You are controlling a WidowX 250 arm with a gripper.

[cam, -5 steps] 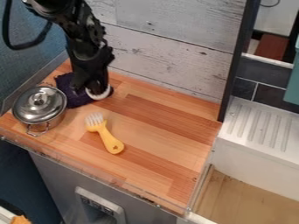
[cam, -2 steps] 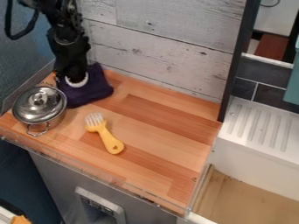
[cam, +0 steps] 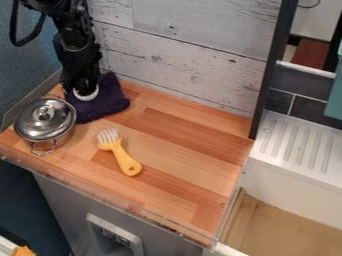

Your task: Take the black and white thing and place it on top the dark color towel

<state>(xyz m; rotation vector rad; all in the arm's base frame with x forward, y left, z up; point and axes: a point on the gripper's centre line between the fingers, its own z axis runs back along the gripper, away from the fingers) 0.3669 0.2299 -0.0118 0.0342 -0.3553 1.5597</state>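
The black gripper point(cam: 81, 89) hangs over the dark purple towel point(cam: 103, 106) at the counter's back left corner. Right at its lower end is the black and white thing, whose white rim point(cam: 87, 95) shows as a curved band. The rim lies over the towel's left part; whether it rests on the cloth or hangs just above it, I cannot tell. The arm covers the rest of the thing and the fingertips.
A silver lidded pot point(cam: 45, 120) stands just left of the towel. A yellow brush point(cam: 121, 153) with white bristles lies on the wooden counter point(cam: 180, 145) in front. Behind rises a plank wall point(cam: 187, 55); a white sink point(cam: 294, 150) is at the right.
The gripper and the black and white thing have moved left from the towel's right side to its left part, uncovering more cloth. Since the middle frame they have barely shifted.
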